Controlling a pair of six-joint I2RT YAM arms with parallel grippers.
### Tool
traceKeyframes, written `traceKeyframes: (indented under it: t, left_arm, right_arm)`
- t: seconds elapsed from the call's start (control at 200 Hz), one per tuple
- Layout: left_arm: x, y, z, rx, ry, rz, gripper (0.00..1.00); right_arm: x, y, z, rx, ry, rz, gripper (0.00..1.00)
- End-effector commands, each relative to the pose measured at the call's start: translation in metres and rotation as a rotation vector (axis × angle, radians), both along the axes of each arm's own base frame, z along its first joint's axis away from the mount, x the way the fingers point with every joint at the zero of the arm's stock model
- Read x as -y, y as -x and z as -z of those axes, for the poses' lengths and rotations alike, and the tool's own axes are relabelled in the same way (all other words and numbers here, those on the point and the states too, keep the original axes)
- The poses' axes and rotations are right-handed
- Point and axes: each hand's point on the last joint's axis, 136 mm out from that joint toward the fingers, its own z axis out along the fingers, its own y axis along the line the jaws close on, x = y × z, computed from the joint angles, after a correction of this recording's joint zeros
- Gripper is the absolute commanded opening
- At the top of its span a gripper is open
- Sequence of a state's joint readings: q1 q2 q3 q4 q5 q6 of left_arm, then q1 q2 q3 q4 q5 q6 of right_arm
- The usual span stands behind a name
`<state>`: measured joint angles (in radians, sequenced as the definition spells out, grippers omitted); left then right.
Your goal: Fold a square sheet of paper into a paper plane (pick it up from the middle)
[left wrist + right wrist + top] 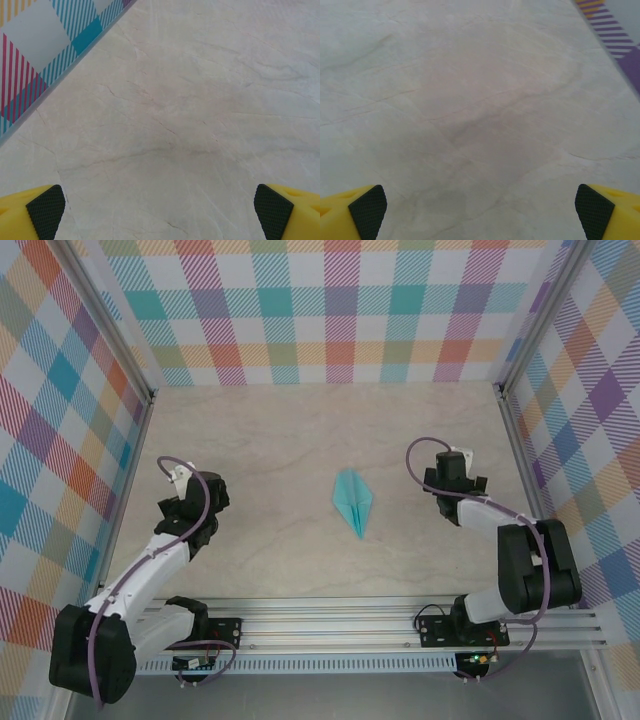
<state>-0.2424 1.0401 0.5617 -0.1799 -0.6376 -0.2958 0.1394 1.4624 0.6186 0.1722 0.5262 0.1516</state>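
The paper plane lies flat on the bench, held by neither arm, between the two and well apart from both. Its long axis runs roughly from the far side to the near side, the pointed tip toward the arms' bases and slightly right. It lies to the left of the right end effector, which is the nearer one, and to the right of the left end effector. Both end effectors are wide open and empty. The folding looks done. The top view gives this layout, while the wrist views show bare bench between black pads.
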Motion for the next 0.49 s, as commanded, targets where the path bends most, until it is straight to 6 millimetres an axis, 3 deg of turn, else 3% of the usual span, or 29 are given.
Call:
traceKeyframes:
  t: [0.0,0.12,0.26,0.49]
  left_arm:
    - [-0.003,-0.015,-0.001,0.018,-0.061,0.042,1.00]
    - [0.000,-0.026,0.010,0.041,-0.068,0.088,1.00]
    - [0.004,-0.034,0.018,0.119,-0.021,0.128,1.00]
    - [0.013,-0.049,0.021,0.160,-0.028,0.206,1.00]
  right_arm:
    - [-0.019,-0.031,-0.022,0.162,-0.044,-0.141,1.00]
    - [-0.021,-0.039,-0.018,0.206,-0.078,-0.201,1.00]
    - [-0.037,-0.028,-0.026,0.290,-0.100,-0.308,1.00]
    - [-0.044,-0.023,-0.026,0.321,-0.122,-0.365,1.00]
